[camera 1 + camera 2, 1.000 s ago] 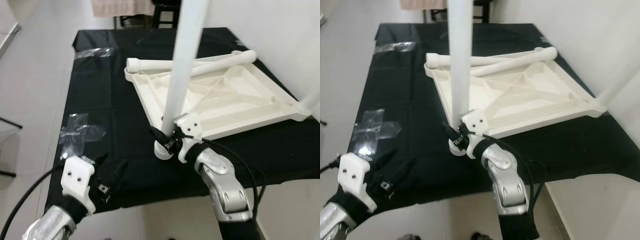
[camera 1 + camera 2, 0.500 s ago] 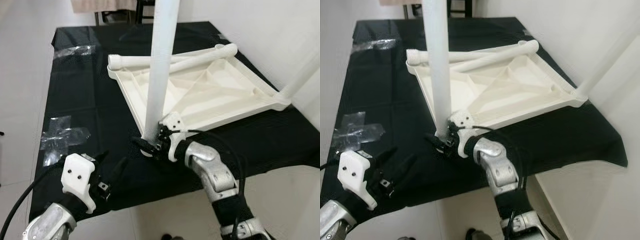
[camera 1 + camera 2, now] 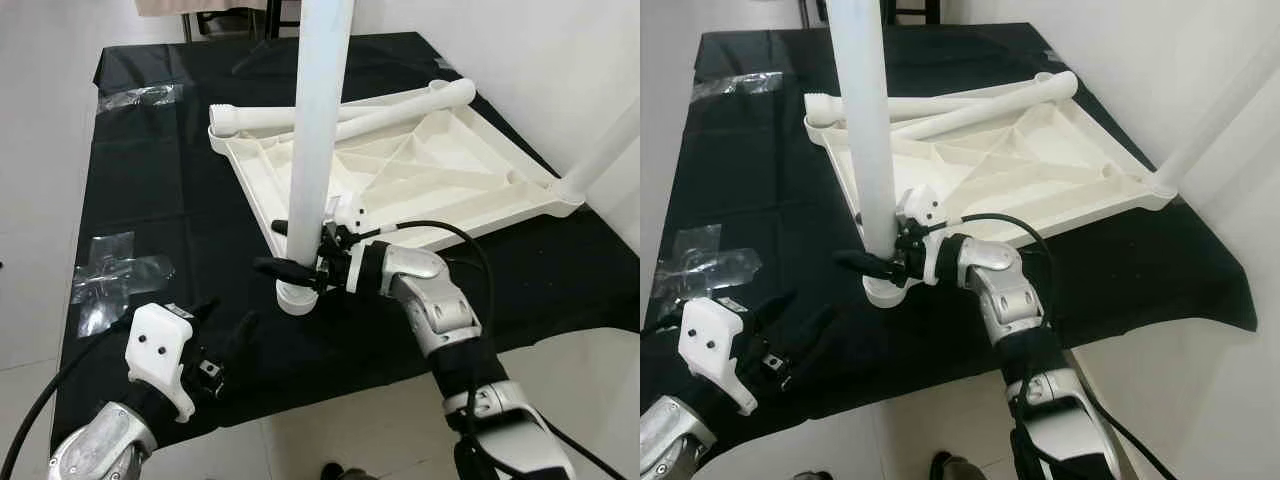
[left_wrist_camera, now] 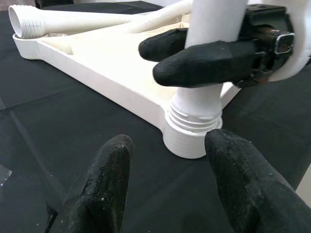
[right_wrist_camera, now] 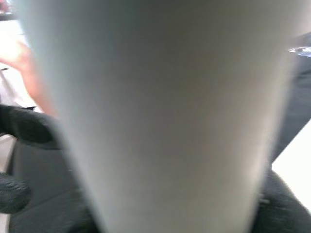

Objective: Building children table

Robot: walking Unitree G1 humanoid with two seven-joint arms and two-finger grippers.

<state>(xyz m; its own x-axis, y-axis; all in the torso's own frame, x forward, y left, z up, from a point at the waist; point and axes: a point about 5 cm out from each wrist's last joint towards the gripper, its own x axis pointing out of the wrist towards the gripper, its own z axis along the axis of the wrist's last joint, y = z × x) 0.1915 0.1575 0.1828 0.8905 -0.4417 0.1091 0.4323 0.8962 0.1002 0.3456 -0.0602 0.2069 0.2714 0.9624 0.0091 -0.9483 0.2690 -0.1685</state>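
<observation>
The children's table top [image 3: 430, 165] lies upside down on the black-covered work table [image 3: 150, 200], ribbed underside up, toward the right and far part of it; one white leg [image 3: 318, 130] stands upright in the near corner socket [image 3: 297, 296], its screw thread still showing above the collar (so, by my reckoning, not yet turned home); two loose legs [image 3: 350, 112] lie across the far edge of the top, and another stands at its right corner. The right gripper [image 3: 300, 268] is clenched around the upright leg just above the socket; the left gripper [image 4: 165, 189] hovers with fingers spread, near the socket but apart from it. The leg looks like hollow moulded plastic: light, stiff, smooth and likely slippery, best gripped low near the thread. Strips of clear tape are stuck to the cloth at the left; pale tiled floor and a white wall surround the table.
</observation>
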